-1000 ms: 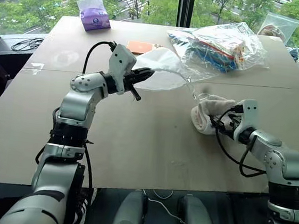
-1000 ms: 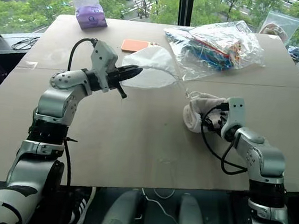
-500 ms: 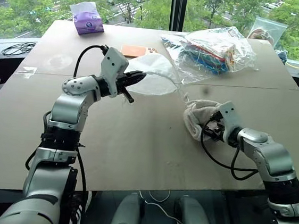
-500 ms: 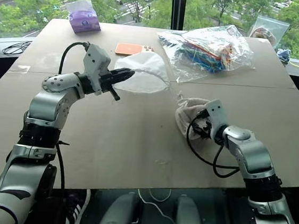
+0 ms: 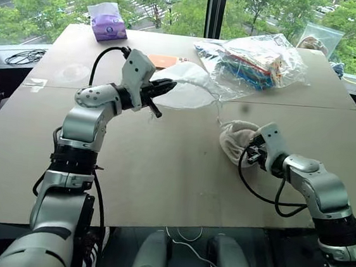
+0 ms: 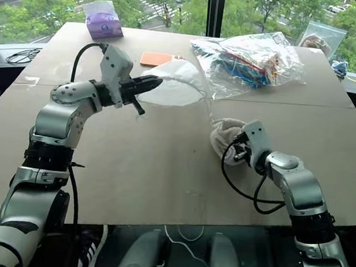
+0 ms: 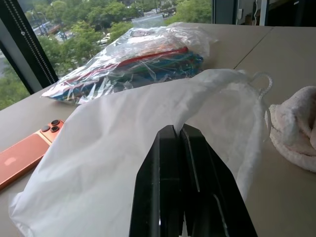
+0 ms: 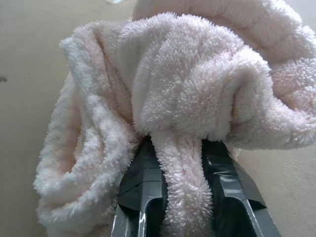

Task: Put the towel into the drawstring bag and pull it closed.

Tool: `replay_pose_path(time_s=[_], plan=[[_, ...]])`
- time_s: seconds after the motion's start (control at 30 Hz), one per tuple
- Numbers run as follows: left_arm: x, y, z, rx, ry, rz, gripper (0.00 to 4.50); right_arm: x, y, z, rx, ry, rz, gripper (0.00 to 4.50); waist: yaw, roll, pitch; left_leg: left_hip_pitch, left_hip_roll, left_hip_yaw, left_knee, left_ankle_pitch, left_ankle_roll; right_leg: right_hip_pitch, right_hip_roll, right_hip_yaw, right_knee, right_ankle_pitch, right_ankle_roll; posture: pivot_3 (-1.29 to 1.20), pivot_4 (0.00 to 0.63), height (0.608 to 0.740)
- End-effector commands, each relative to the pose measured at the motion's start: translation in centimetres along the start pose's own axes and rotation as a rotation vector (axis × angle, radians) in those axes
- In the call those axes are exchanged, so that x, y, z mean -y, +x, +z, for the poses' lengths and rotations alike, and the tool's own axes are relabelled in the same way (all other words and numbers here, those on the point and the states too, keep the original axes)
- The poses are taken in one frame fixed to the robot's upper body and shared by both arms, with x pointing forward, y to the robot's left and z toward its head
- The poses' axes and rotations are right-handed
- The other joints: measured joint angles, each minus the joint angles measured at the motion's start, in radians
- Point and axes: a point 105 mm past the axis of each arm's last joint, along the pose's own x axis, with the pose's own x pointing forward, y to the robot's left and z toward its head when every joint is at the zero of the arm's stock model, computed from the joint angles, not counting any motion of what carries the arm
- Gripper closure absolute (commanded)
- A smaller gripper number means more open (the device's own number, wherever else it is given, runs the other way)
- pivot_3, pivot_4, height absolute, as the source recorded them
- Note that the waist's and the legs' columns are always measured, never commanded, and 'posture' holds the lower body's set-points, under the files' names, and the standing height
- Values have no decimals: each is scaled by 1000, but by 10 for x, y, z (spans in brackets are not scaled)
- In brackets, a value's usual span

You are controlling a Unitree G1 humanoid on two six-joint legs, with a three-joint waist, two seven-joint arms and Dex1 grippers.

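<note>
The drawstring bag (image 5: 192, 87), thin white fabric, hangs just above the table at centre back. My left gripper (image 5: 163, 88) is shut on its near edge, and both black fingers (image 7: 170, 163) press together into the cloth (image 7: 113, 133). A thin cord loop (image 7: 261, 81) dangles from the bag's mouth toward the towel. The towel (image 5: 236, 139), a fluffy cream bundle, lies on the table to the right of the bag. My right gripper (image 5: 251, 147) is shut on a fold of the towel (image 8: 187, 84), and the fold is pinched between the two fingers (image 8: 143, 173).
A clear plastic bag (image 5: 262, 56) with colourful contents lies at the back right, close behind the drawstring bag. An orange phone (image 5: 166, 60) sits beside it and a purple tissue pack (image 5: 109, 22) at the back left. The table's near edge (image 5: 156, 223) runs below both arms.
My right gripper has gone from open around the towel to shut on a fold of it, and its wrist has rolled. The left gripper keeps holding the bag in the same place.
</note>
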Motion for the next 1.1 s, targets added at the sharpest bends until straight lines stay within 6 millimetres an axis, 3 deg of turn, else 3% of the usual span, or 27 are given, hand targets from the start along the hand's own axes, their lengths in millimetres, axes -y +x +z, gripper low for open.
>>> replay_pose_path(time_s=[0.03, 0.17, 0.33, 0.5, 0.63, 0.9, 1.1], plan=[[-1, 4, 14, 34, 9, -9, 4500, -43, -28, 15, 46, -28, 275, 4334, 9, 2, 2, -1, 0, 0, 0, 0, 0, -1, 0, 0, -1, 0, 0, 0, 150, 740], [6, 11, 12, 35, -3, -44, 4500, -72, -42, 49, 171, -66, 420, 4334, 6, 8, 8, -5, 0, 0, 0, 0, 0, -4, 1, 0, -2, 0, 0, 0, 150, 740], [21, 14, 10, 35, -24, -132, 4500, -95, -37, 90, 355, -66, 482, 4334, 9, 9, 9, -5, -1, -1, 0, 0, 0, -4, 1, -1, -2, 0, 0, 0, 150, 740], [33, 13, 12, 43, -69, -190, 4500, -78, -19, 112, 463, -3, 366, 4334, 11, 10, 10, -9, -1, -2, 0, 0, 0, -6, 0, -2, -3, 0, 0, 0, 150, 740], [41, 10, 17, 59, -116, -233, 4500, -72, -8, 106, 433, 24, 342, 4334, 12, 10, 10, -17, -1, -3, 2, 0, 0, -13, -1, -3, -2, 1, 0, 0, 150, 740], [48, 9, 25, 93, -176, -258, 4500, -57, 7, 82, 277, 30, 268, 4334, 10, 10, 10, -16, -2, -3, 2, 0, 0, -14, 0, -4, -2, 0, 0, 0, 150, 740], [57, 6, 16, 45, -155, -295, 4500, -49, 11, 101, 367, 230, 219, 4334, 8, 11, 11, -16, -2, -2, 2, 0, 0, -14, 1, -3, -1, 0, 0, 0, 150, 740]])
